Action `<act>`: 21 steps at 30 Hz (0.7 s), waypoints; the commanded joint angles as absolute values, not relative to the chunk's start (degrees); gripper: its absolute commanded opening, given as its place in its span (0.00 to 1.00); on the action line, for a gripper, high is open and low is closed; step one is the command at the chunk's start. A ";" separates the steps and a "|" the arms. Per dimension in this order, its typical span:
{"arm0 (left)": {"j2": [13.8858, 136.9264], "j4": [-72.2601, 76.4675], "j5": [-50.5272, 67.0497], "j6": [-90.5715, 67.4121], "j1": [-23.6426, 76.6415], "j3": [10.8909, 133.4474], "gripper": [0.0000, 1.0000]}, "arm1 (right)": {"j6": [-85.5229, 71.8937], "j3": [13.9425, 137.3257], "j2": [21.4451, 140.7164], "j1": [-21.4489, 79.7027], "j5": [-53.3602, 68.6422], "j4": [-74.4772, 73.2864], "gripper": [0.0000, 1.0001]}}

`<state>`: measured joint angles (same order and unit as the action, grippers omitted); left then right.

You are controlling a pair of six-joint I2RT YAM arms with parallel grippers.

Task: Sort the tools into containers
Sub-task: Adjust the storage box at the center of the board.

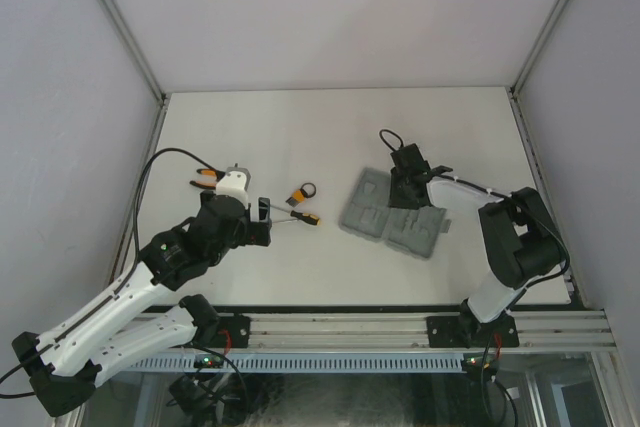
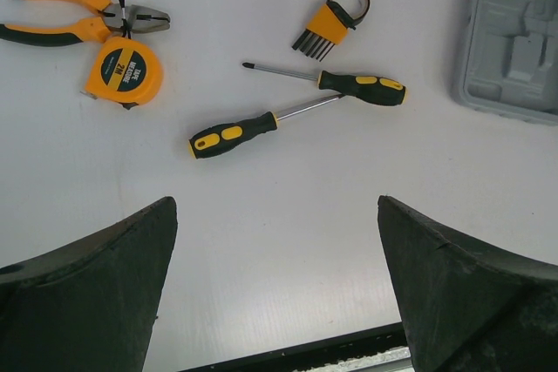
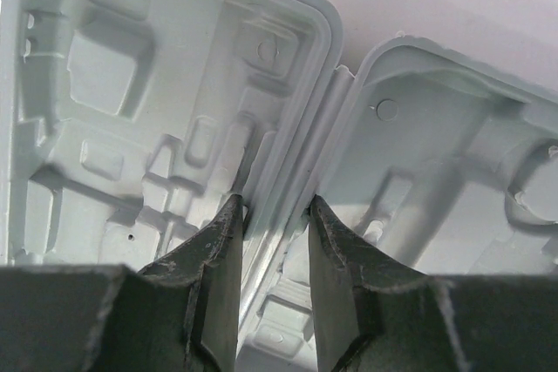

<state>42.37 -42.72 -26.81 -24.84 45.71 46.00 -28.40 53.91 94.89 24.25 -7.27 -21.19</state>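
The case (image 1: 368, 209) lies open on the table (image 1: 300, 127), right of centre, with both halves flat, and no tool shows in its moulded compartments. The right gripper (image 3: 272, 237) stands over the hinge line. It has one finger inside each half, and the fingers are pressed together on the two rims that meet there, so it looks clamped on the case. To the left of the case lie the tools, all on the table: the hex-key set (image 2: 327, 23), the two screwdrivers (image 2: 231, 134), and further away the pliers (image 2: 61, 10) with the tape measure (image 2: 122, 69) just beside their head. The left gripper (image 2: 275, 285) hovers above bare table near the screwdrivers, its fingers wide apart with nothing between them. I judge that the step is to fix the case in place while the left arm takes a first tool. For this the right grip should be firm but should not lift or fold the halves. The left gripper does best to go to the nearer screwdriver and close across its handle, not on the thin shaft. The tip of that screwdriver is touching or almost touching the handle of the other, so a straight lift is safer than a drag. The long recess in the case seems the right place for it.
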 commanded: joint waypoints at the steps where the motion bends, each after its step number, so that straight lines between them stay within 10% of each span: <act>1: 42.05 -41.87 -26.54 -23.99 45.44 48.16 1.00 | -19.19 53.18 92.92 24.87 -1.22 -21.97 0.00; 21: 41.97 -41.92 -26.89 -23.99 45.44 48.06 1.00 | -8.97 66.53 98.17 28.13 -0.71 -24.75 0.06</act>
